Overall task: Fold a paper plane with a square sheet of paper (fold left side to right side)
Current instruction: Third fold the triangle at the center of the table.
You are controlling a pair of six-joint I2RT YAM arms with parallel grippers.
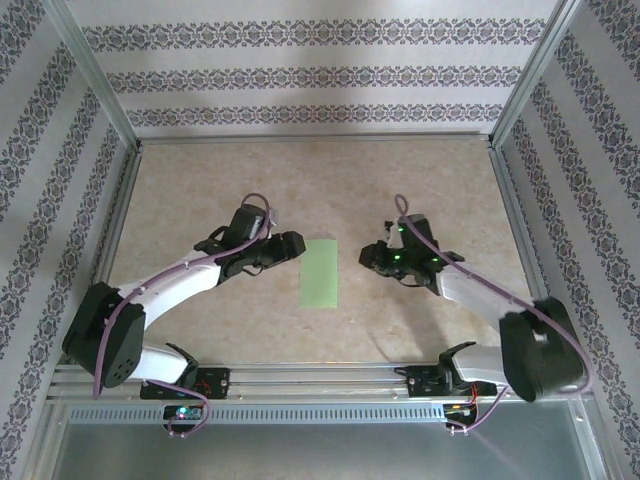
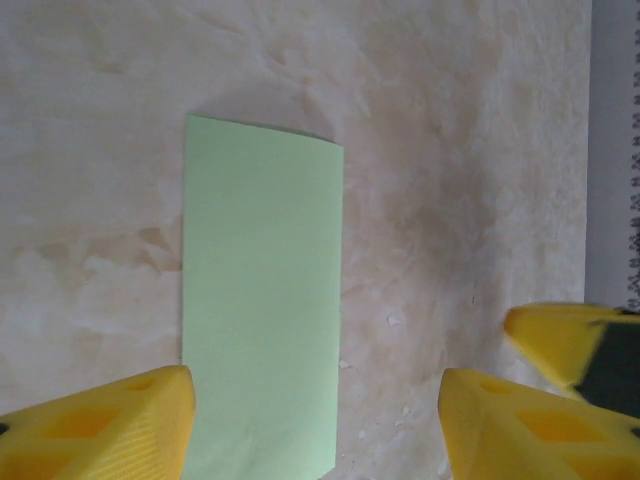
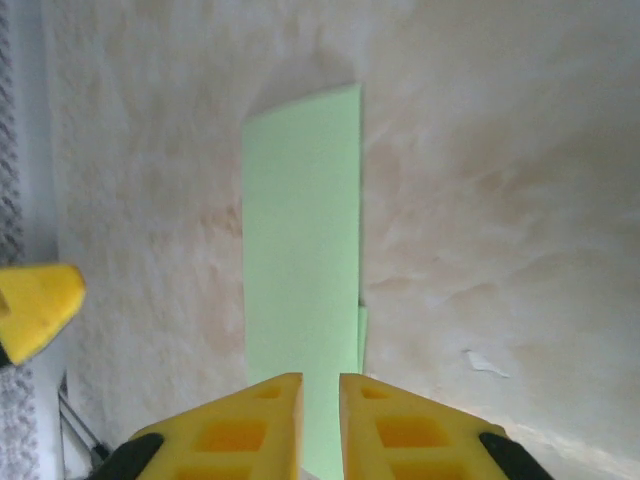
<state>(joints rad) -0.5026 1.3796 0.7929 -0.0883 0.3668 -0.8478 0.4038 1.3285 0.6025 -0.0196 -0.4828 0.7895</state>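
Observation:
The light-green sheet of paper (image 1: 320, 272) lies flat on the table as a narrow upright rectangle, folded in half. In the right wrist view a sliver of its lower layer pokes out along one long edge of the paper (image 3: 300, 260). My left gripper (image 1: 295, 246) hovers just left of the sheet with its jaws wide open; from its own camera the gripper (image 2: 315, 425) straddles the near end of the paper (image 2: 262, 300), holding nothing. My right gripper (image 1: 368, 257) sits a little right of the sheet, its jaws (image 3: 320, 400) drawn together to a narrow slit with nothing in them.
The beige marbled tabletop (image 1: 430, 180) is ringed by a metal frame (image 1: 120, 200) and patterned walls. Small white flecks (image 3: 485, 362) dot the surface near the paper. A yellow fingertip of the other arm (image 2: 560, 340) shows at the right of the left wrist view.

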